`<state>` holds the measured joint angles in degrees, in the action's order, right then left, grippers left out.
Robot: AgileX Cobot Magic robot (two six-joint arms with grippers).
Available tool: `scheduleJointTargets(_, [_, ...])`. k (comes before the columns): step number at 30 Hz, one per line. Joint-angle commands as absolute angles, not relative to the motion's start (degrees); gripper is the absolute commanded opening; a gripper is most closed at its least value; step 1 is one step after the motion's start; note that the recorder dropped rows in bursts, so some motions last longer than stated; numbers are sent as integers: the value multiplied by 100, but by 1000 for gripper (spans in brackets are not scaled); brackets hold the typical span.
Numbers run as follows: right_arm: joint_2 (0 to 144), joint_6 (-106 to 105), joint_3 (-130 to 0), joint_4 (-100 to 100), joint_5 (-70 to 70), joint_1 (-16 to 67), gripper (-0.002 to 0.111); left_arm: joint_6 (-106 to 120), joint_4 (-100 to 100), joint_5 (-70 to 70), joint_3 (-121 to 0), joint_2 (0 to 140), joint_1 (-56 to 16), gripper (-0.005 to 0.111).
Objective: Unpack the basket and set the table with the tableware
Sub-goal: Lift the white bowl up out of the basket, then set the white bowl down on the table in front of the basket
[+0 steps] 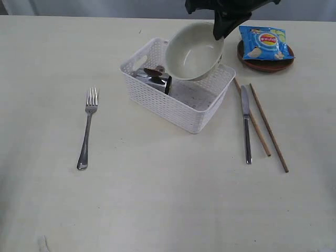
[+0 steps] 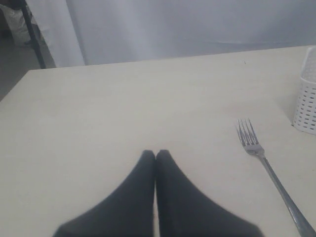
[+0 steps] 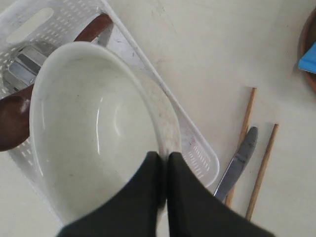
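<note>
The cream-white table [image 1: 157,199] carries a steel fork [image 1: 87,129] on the left and a white lattice basket [image 1: 163,102] in the middle. On the right are a knife [image 1: 245,123] beside two wooden chopsticks [image 1: 268,128], and a brown plate [image 1: 265,65] behind them.

The table [image 1: 168,210] in front of the basket [image 1: 168,105] is bare across its width, leaving open passage. Left of the basket only the fork [image 1: 88,128] lies flat. To its right the knife [image 1: 245,123] and chopsticks [image 1: 268,126] fill the strip beside the wall, with plate [image 1: 265,66] and bag [image 1: 264,43] behind. The tilted bowl [image 1: 194,52] hangs over the basket's right half — cup [image 1: 155,81] and spoon [image 1: 154,70] crowd its left.
</note>
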<state>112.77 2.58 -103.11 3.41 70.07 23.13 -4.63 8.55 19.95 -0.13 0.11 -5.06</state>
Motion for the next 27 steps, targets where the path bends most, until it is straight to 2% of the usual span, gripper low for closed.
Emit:
scheduleJointTargets(1, [11227,208,-10349,305,6996,2295,-1,-476,847,1992,0,0,-535,0])
scheduleJointTargets(10, [11105,208,-10353,200,6996,2225,-1,-476,847,1992,0,0,-535,0])
scheduleJointTargets(19, [10297,-97,-10471,486,6996,2130,-1,-476,857,1992,0,0,-535,0])
scheduleJointTargets(24, [9781,-488,-10307,1559,6996,2130,-1,-476,857,1992,0,0,-535,0])
scheduleJointTargets(27, [9393,-858,-9458,2544,6996,2166,-1,-476,857,1992,0,0,-535,0])
